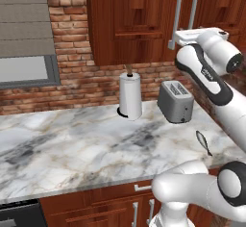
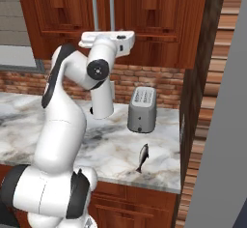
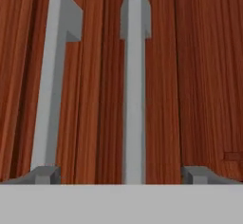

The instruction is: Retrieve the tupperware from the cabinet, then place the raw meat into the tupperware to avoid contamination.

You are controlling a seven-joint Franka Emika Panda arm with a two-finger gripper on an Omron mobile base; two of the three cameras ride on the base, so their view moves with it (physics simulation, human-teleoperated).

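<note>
The cabinet [image 1: 129,24] of dark red-brown wood hangs over the counter with its doors shut. Two long silver handles [image 1: 178,17] run down its middle. My gripper [image 3: 122,174] is open and close to the doors at the handles' lower ends. In the hand view one handle [image 3: 135,85] stands midway between my fingertips [image 3: 45,174], and the other handle [image 3: 50,90] is off to the left. The raw meat, a small dark grey fish [image 1: 203,143] [image 2: 142,157], lies on the counter near its front right corner. The tupperware is out of view.
A grey toaster [image 1: 176,101] [image 2: 142,109] and a white paper-towel roll [image 1: 130,96] stand at the back of the marble counter [image 1: 72,144]. A dark side wall [image 2: 198,101] ends the counter on the right. A window [image 1: 26,69] sits at the left.
</note>
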